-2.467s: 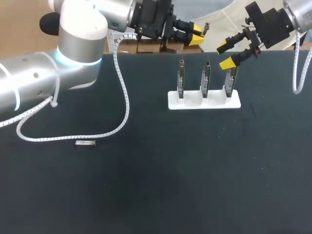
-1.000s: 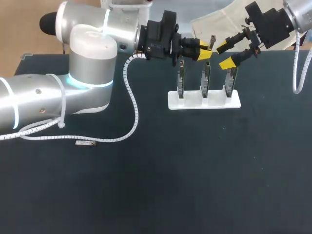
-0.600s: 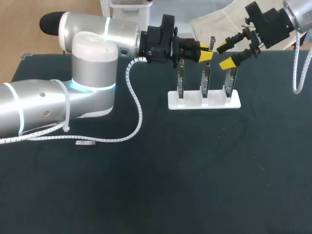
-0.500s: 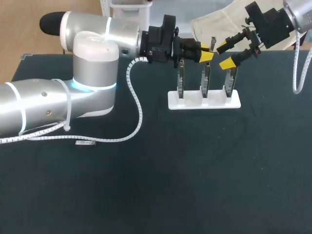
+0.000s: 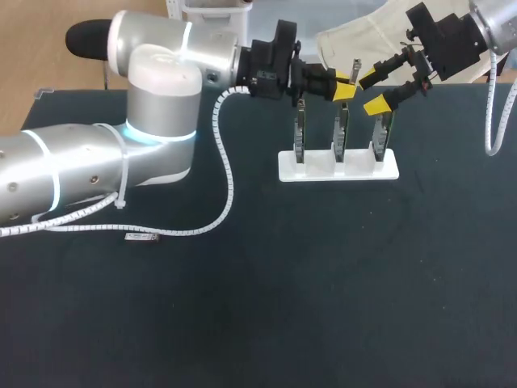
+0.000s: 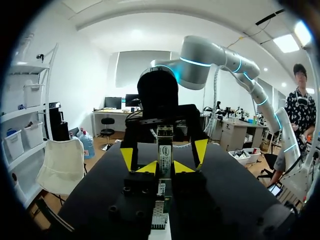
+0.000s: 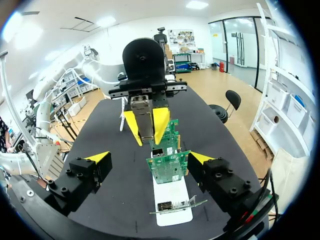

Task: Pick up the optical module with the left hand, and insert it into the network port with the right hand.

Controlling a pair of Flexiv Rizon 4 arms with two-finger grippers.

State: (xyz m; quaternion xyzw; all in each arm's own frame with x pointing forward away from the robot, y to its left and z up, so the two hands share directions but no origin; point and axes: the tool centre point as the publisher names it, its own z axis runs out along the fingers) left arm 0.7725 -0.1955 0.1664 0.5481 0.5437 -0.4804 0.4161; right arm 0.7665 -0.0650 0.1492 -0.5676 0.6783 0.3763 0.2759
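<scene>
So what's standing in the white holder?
Three circuit boards stand upright in the white holder, side by side. Their bottom edges are hidden inside its slots.

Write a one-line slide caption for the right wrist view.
Left gripper holds the optical module beyond green cards in a white stand.

table (image 5: 258, 323): black matte top | floor (image 5: 32, 69): tan wood tone past far-left corner | walls (image 6: 85, 75): white | ceiling lights (image 7: 197, 5): bright panels | glass doors (image 7: 240, 47): far end | shelves (image 7: 287, 95): white, along side wall | chair (image 6: 60, 170): white, beside table
</scene>
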